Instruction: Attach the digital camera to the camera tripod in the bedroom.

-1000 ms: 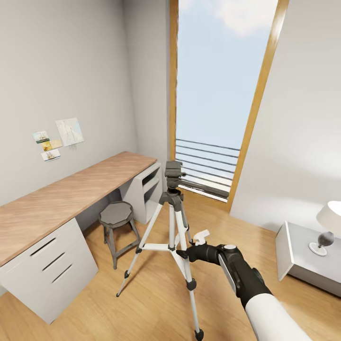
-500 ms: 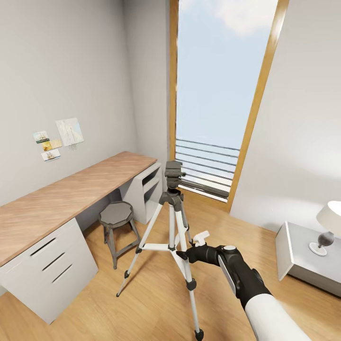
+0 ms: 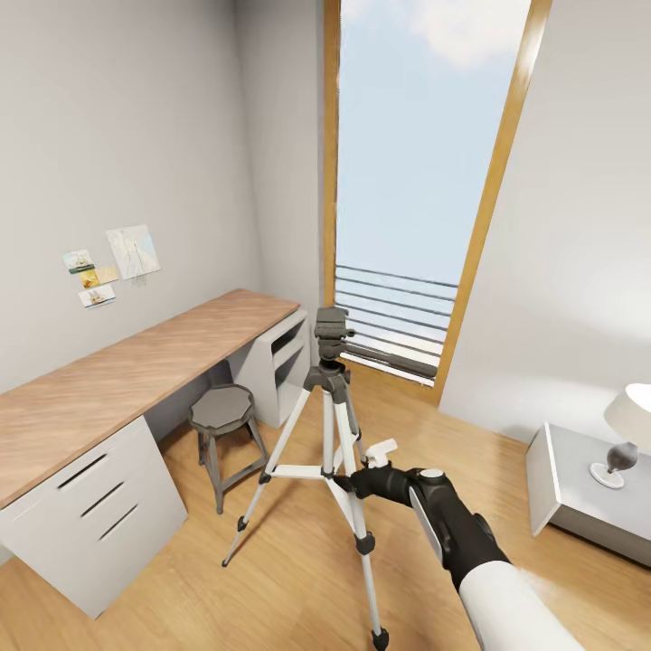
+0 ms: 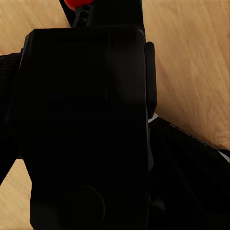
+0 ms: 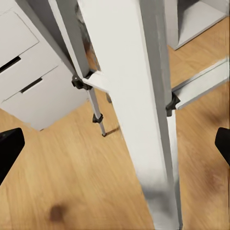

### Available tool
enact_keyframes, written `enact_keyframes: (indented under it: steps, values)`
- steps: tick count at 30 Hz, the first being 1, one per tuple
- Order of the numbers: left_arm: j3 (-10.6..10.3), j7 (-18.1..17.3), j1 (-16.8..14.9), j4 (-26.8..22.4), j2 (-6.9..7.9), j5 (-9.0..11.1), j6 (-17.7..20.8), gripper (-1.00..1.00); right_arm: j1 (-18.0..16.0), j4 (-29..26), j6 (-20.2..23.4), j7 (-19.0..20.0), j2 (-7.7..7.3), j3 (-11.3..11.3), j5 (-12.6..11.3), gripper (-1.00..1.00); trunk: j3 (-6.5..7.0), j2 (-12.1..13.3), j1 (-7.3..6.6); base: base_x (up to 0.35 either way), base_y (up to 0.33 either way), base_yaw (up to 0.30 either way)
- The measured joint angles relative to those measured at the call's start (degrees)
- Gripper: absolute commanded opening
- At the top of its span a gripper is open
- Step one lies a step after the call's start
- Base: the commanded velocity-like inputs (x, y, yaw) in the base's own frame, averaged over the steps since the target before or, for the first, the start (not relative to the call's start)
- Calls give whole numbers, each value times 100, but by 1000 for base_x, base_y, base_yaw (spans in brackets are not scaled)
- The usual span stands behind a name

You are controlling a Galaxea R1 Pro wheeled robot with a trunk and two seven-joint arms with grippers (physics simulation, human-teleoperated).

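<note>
The camera tripod point(image 3: 329, 380) stands on the wood floor in front of the window, its dark grey head point(image 3: 331, 334) bare on top. My right gripper point(image 3: 355, 485) reaches in from the lower right and is open around the tripod's near silver-white leg point(image 5: 143, 124). In the right wrist view that leg runs between my two black fingertips point(image 5: 9, 146). In the left wrist view the black digital camera point(image 4: 86, 120), with its red dot point(image 4: 75, 4), hangs over the floor very close to the lens. My left gripper point(image 4: 86, 158) is shut on it, its fingers hard to tell from the black body.
A wood-topped white desk point(image 3: 117, 380) with drawers point(image 3: 95, 502) runs along the left wall. A grey octagonal stool point(image 3: 222, 411) stands beside the tripod's left leg. At the right, a low grey cabinet point(image 3: 579, 488) carries a lamp point(image 3: 628, 429). The tall window point(image 3: 411, 181) is behind.
My right arm has crept slightly left, bringing the open gripper closer around the tripod leg. The tripod and the camera view have not moved.
</note>
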Motion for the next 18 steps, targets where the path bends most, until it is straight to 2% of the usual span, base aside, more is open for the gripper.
enact_keyframes:
  steps: [4, 7, 18]
  values:
    - [-6, -3, 0, 1, 0, 0, 0, -100, 0, 8, -24, -379, 158, -12, -7, 100, 0, 0, 0, 0, 0, 0]
    - [-8, -4, 0, 2, 0, 0, 0, -100, 0, 8, -15, -516, 213, -16, 2, 100, 0, 0, 0, 0, 0, 0]
    - [-9, -4, 0, 0, 0, 0, 0, -100, 0, -37, -28, -609, 248, -15, 12, 100, 0, 0, 0, 0, 0, 0]
